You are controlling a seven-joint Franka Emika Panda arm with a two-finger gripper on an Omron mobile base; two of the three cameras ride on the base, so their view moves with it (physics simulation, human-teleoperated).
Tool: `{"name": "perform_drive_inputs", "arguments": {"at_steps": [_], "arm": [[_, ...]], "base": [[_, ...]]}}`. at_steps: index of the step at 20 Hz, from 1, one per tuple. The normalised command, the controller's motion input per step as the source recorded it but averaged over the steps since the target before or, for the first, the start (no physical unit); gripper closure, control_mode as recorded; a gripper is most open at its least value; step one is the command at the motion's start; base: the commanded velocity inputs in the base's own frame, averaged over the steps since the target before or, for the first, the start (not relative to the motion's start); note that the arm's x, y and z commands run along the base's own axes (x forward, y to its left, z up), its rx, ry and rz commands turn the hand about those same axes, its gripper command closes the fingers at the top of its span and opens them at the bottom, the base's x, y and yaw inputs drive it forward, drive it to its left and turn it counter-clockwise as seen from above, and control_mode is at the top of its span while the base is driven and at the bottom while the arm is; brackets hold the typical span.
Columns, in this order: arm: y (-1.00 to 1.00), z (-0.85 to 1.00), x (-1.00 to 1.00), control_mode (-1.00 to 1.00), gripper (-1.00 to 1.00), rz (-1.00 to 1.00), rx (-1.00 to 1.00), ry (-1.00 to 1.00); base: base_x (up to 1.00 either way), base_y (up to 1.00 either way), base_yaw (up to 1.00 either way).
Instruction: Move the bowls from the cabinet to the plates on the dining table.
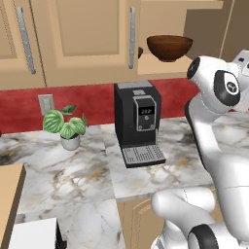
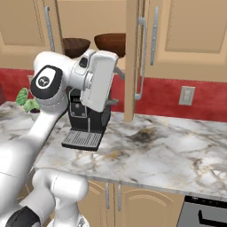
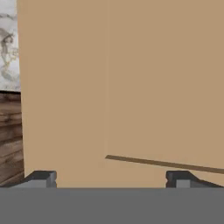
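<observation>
Bowls (image 2: pixel 110 44), 2, at open cabinet (image 2: pixel 177 35) shelf edge, jaws wide.

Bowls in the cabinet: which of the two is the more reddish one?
The bowl on the right, beside the open door's edge, is redder; the left bowl is darker brown.

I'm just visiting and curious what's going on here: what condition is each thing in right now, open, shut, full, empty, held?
Cabinet: door swung open, shelf exposed.
Dark brown bowl: upright on the cabinet shelf, empty as far as shows, not held.
Reddish brown bowl: upright on the same shelf, not held.
Gripper: open, holding nothing, close to a tan panel.
Coffee machine: standing on the counter, nothing on its tray.
</observation>
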Motion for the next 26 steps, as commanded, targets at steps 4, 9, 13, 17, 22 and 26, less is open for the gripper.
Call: {"name": "perform_drive_inputs", "arguments": {"at_steps": [4,9,13,17,22,26], "arm": [[0.04,0.00,0.14,-1.00,-1.00,0.00,0.00,0.00],[0.48,0.31,-0.02,-1.00,-1.00,0.00,0.00,-0.04],[0.81,0.46,-0.23,-1.00,-1.00,0.00,0.05,-0.18],[0.93,0.25,-0.03,-1.00,-1.00,0.00,0.10,-0.21],[0.93,0.01,-0.03,-1.00,-1.00,0.00,0.20,-0.25],[0.90,0.00,-0.01,-1.00,-1.00,0.00,0.25,-0.27]], "base": [[0.00,0.00,0.00],[0.00,0.00,0.00],[0.00,0.00,0.00],[0.00,0.00,0.00],[0.00,0.00,0.00],[0.00,0.00,0.00]]}}
